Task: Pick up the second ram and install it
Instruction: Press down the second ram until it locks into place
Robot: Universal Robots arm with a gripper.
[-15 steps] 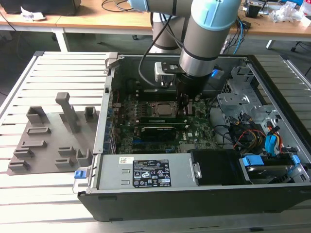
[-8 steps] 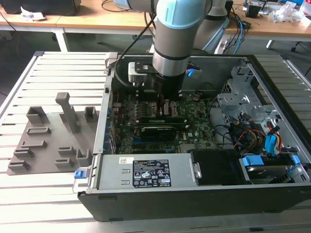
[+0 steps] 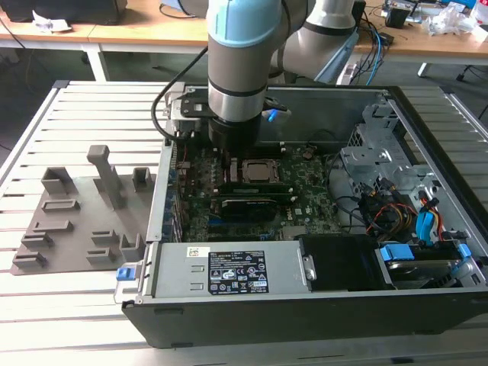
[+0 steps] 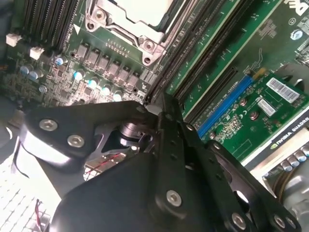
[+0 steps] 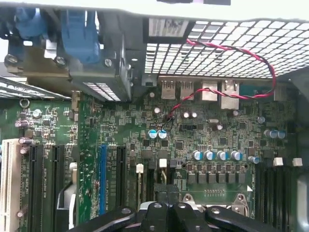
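Slatted tabletop (image 3: 91, 107) carries an open case (image 3: 305, 305); our gripper (image 4: 155, 105) sits low over the slots (image 4: 203, 63) beside the socket (image 4: 130, 14) — shut, holding nothing. We judge the ram hidden beneath it: light, stiff, fragile — best held by its long edges.

I see: green motherboard (image 3: 305, 191) w/ black slots; grey holder tray (image 3: 76, 221); silver-blue arm (image 3: 244, 46); twisted red/black wire (image 5: 231, 48); blue clips (image 3: 427, 221).
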